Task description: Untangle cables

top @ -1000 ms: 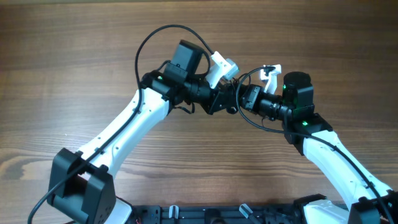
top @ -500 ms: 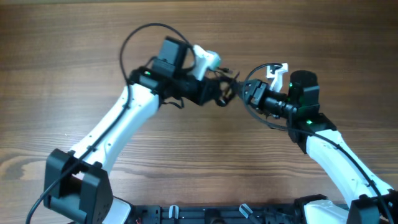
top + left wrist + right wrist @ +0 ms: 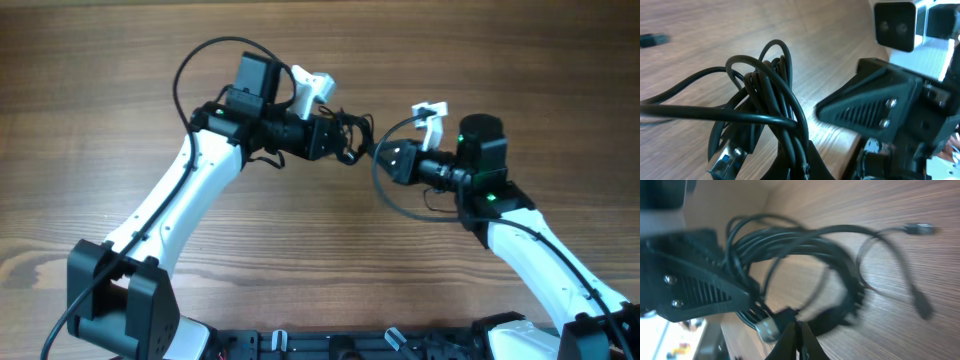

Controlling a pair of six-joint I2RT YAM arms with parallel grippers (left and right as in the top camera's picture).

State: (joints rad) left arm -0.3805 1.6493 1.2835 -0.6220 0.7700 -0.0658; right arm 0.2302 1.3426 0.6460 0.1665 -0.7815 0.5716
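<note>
Hanging tangled cables, silver plug clear in wrist views, unseen overhead.

Wooden table, brown (visible grain), evenly lit

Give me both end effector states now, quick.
Left end effector: closed, holding the tangled cable bundle.
Right end effector: closed, apparently pinching a strand of the same bundle.

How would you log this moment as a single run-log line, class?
phase: untangling | cables: one tangled bunch | left pincer: shut on cables | right pincer: shut at bunch, grip unclear
</note>
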